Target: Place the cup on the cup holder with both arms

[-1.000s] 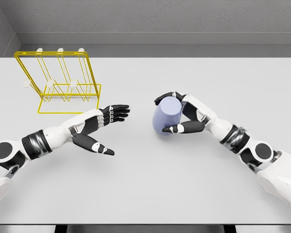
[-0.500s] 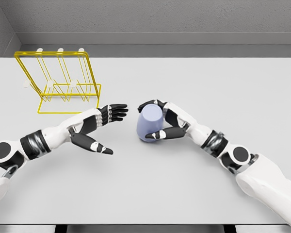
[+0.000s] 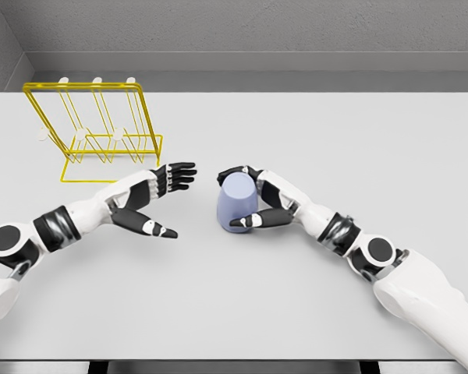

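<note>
Leftward across the pale grey tabletop (image 3: 312, 132) is how the cup has travelled since a second ago, carried from right of centre to the middle, close to the waiting left hand, which has itself barely shifted.

At the far left rear stands the yellow wire cup holder (image 3: 93, 132), a frame with white-tipped pegs, well apart from the cup. In front of it the left hand (image 3: 157, 199) lies palm inward, fingers stretched out and thumb dropped low, holding nothing, a clear gap between it and the cup. Next comes the pale lavender plastic cup (image 3: 238, 204), upside down on or just above the table; which, I cannot tell. The right hand (image 3: 253, 199) is wrapped round it, fingers over the far side and thumb across the near side.

The step in hand looks like the handover. It should go best if the right hand keeps the cup level and steady while the left closes on the free side, and lets go only once that grip seems firm.
</note>
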### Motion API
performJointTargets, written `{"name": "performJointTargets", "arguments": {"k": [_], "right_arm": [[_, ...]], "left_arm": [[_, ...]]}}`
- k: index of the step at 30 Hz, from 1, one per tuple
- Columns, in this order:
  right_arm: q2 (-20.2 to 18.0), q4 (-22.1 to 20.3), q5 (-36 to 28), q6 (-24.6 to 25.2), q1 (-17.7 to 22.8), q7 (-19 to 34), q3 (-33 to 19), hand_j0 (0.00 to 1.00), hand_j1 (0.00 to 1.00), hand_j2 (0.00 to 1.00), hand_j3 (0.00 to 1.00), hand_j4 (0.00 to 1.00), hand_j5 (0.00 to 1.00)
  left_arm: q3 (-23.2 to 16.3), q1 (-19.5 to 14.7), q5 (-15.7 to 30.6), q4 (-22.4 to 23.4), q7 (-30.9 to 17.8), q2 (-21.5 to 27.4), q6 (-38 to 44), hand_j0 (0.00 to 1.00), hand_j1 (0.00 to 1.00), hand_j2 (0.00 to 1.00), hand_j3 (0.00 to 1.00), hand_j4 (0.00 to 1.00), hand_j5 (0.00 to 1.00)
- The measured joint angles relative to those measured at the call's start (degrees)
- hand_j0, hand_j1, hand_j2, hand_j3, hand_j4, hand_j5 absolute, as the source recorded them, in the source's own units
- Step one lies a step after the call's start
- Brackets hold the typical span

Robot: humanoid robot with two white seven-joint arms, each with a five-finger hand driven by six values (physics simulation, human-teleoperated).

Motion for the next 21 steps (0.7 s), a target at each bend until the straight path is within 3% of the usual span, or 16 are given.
{"name": "performJointTargets", "arguments": {"k": [9, 15, 21], "right_arm": [[0.32, 0.39, 1.45, 0.32, 0.0, -0.04, -0.04, 1.0, 1.0, 1.0, 1.0, 1.0, 1.0], [-0.9, 0.91, 2.1, 0.25, -1.76, -0.07, -0.18, 1.0, 1.0, 1.0, 1.0, 1.0, 1.0], [-5.44, 1.0, 2.85, 0.05, -2.02, 0.13, -0.09, 1.0, 1.0, 1.0, 1.0, 1.0, 1.0]], "left_arm": [[0.92, 0.35, -0.11, 2.77, 0.62, -2.69, -0.08, 1.0, 1.0, 1.0, 1.0, 1.0, 1.0], [1.26, 0.62, -1.63, 2.84, 0.65, -4.53, -0.13, 1.0, 1.0, 1.0, 1.0, 1.0, 1.0], [2.67, 0.53, -4.32, 4.77, 0.61, -8.31, -0.07, 1.0, 1.0, 1.0, 1.0, 1.0, 1.0]]}}
